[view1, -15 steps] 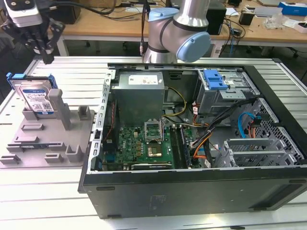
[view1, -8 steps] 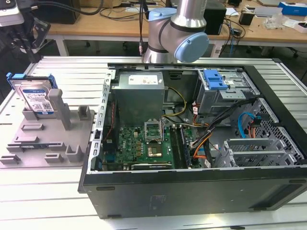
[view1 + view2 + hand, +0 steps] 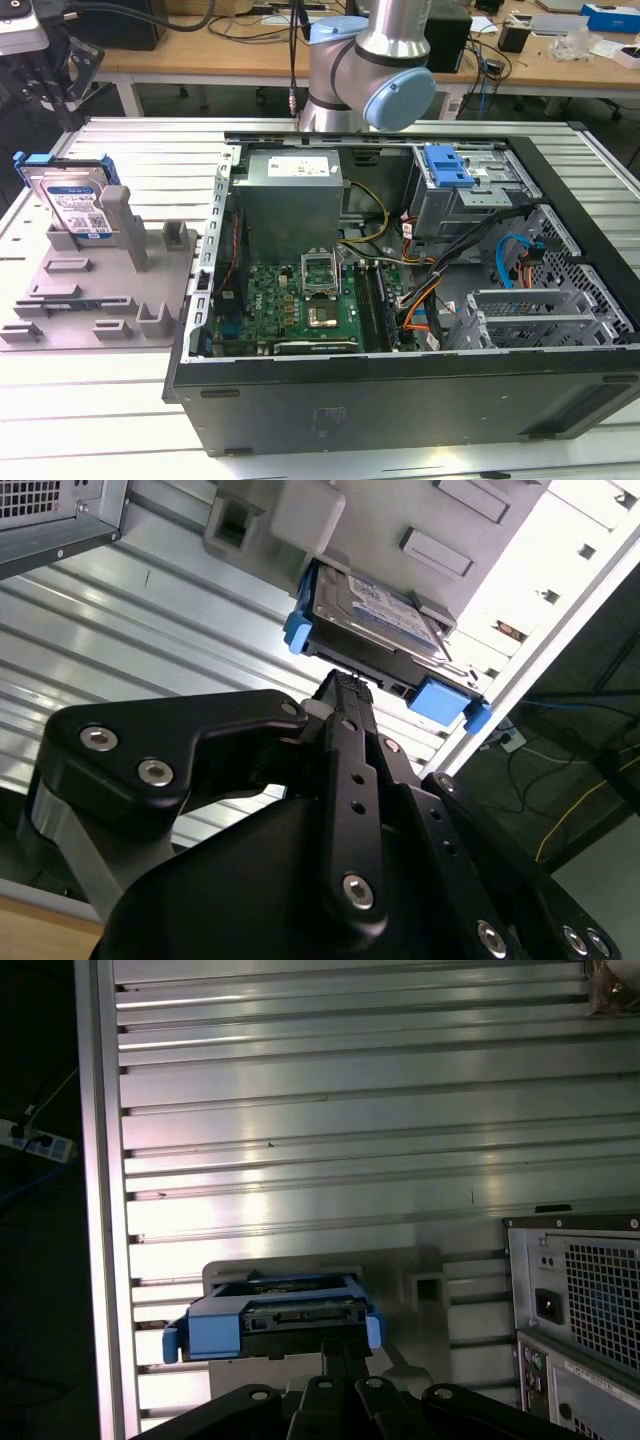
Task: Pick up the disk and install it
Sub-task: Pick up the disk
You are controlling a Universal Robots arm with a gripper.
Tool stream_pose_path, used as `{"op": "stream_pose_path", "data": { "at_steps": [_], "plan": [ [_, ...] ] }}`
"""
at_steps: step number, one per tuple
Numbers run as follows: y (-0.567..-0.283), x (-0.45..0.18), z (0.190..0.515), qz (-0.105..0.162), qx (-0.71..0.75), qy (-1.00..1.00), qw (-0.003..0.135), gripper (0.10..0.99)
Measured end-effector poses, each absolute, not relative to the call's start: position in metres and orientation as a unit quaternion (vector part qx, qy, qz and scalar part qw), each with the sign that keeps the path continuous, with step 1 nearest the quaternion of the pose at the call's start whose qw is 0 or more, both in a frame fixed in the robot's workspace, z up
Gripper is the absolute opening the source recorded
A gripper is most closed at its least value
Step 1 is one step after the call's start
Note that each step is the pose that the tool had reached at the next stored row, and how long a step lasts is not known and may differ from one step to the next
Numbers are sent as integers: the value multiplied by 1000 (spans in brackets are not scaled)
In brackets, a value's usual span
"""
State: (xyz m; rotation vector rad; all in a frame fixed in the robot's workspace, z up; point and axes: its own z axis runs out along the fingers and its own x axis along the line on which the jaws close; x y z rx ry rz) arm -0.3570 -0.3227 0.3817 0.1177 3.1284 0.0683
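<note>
Silver metal hard disk (image 3: 72, 200) in a blue plastic frame stood on edge in a grey plastic holder (image 3: 150, 300) on the ribbed aluminium counter (image 3: 90, 400), black pincer (image 3: 347, 688) close beside it, tips together, well apart from the open black computer case (image 3: 400, 395).

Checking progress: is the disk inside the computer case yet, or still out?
Out. The disk stands propped on edge in the gray holder, beside the open computer case.
</note>
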Motion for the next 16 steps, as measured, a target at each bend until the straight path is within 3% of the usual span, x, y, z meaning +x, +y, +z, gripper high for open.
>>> {"op": "stream_pose_path", "data": {
  "at_steps": [10, 16],
  "plan": [
    [-323, -357, 382, 22, 37, 999, 5, 106],
    [-323, -357, 381, 22, -44, 999, 0, 106]
  ]
}}
